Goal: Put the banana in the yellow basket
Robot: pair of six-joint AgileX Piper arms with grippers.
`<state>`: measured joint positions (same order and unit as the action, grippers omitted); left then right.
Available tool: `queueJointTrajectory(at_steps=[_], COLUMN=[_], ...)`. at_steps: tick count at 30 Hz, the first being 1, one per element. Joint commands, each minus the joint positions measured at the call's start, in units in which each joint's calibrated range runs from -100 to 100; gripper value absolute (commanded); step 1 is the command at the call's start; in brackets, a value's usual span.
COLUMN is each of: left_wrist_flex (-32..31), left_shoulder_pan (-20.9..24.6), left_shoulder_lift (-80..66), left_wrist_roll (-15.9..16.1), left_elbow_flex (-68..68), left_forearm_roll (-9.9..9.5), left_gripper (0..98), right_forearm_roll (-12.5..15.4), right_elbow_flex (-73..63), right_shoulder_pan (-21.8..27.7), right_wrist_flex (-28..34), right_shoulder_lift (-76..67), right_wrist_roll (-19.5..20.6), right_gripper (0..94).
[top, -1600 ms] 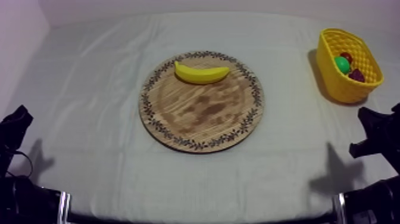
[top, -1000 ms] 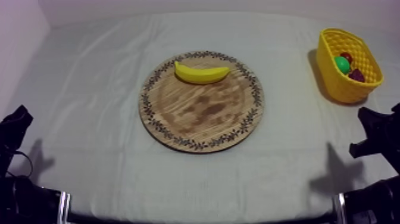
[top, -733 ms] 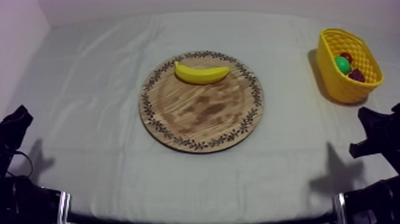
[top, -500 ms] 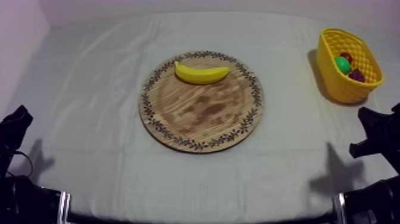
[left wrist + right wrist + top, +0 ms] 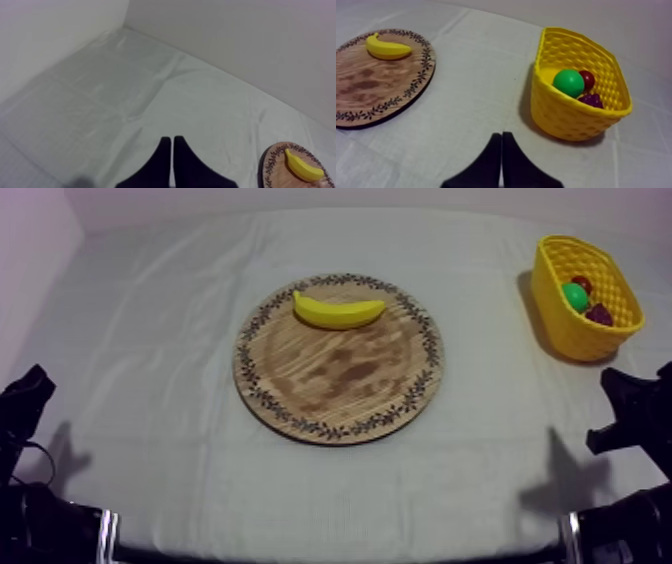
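Observation:
A yellow banana (image 5: 338, 311) lies on the far part of the round wooden board (image 5: 340, 393) at mid-table. The yellow basket (image 5: 562, 330) stands at the far right. My left gripper (image 5: 28, 393) hovers at the left edge, far from the board. In the left wrist view its fingers (image 5: 165, 152) lie together as a narrow wedge over bare cloth, with the banana (image 5: 303, 168) off to one side. My right gripper (image 5: 625, 403) hovers at the right, just in front of the basket. It (image 5: 501, 136) is shut on nothing, with the basket (image 5: 568, 117) close ahead.
Inside the basket lie a green round fruit (image 5: 568, 83), a small red fruit (image 5: 588, 79) and dark grapes (image 5: 592, 100). The board (image 5: 371, 87) with the banana (image 5: 387, 48) lies apart from the basket, with bare cloth between them. Walls rise behind the table.

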<state>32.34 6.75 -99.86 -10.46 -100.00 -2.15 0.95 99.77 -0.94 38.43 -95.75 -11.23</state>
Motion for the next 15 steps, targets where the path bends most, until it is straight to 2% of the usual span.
queueJointTrajectory(at_steps=[1,5,7,11,15], left_wrist_flex=[0.0,0.0,0.0,0.0,0.0], left_shoulder_pan=[0.0,0.0,0.0,0.0,0.0], left_shoulder_lift=[0.0,0.0,0.0,0.0,0.0], left_wrist_roll=[0.0,0.0,0.0,0.0,0.0], left_elbow_flex=[0.0,0.0,0.0,0.0,0.0], left_forearm_roll=[0.03,0.03,0.03,0.03,0.03], left_gripper=[0.1,0.1,0.1,0.1,0.1], right_forearm_roll=[0.5,2.1,4.0,7.9,9.5], right_elbow_flex=[0.0,-0.8,-3.3,-12.4,-23.6], right_shoulder_pan=[0.0,0.3,0.7,1.2,1.2], right_wrist_flex=[-0.8,-2.6,-2.8,-2.1,0.6], right_shoulder_lift=[0.0,0.8,2.7,9.9,19.9], right_wrist_roll=[-0.8,-2.4,-3.8,-6.5,-7.7], right_gripper=[0.5,0.4,0.3,0.3,0.3])
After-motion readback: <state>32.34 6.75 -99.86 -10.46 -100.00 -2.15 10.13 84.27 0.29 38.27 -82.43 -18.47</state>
